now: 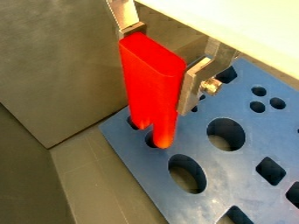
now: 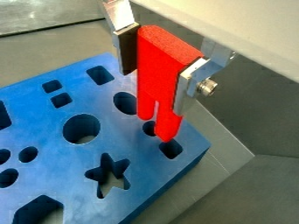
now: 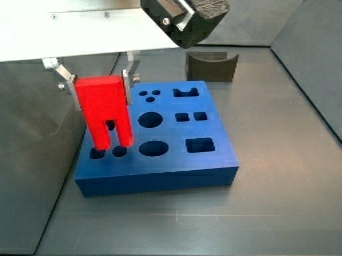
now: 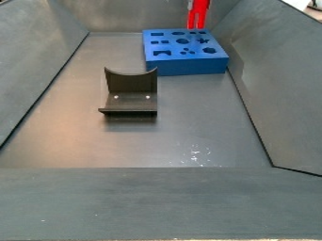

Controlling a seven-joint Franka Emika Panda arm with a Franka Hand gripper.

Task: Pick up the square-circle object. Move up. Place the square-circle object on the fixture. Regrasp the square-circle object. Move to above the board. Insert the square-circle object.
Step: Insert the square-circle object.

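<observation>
My gripper is shut on the square-circle object, a flat bright red block held upright with its two pegs pointing down. In both wrist views the silver fingers clamp its two narrow sides. The gripper hangs over one corner of the blue board. The peg tips hover just above two small holes there, not yet in them. The dark fixture with its curved recess stands empty, well apart from the board.
Grey bin walls rise close beside the board's corner. Star, round and square cut-outs cover the rest of the board. A dark camera housing hangs above the far side. The fixture stands behind the board.
</observation>
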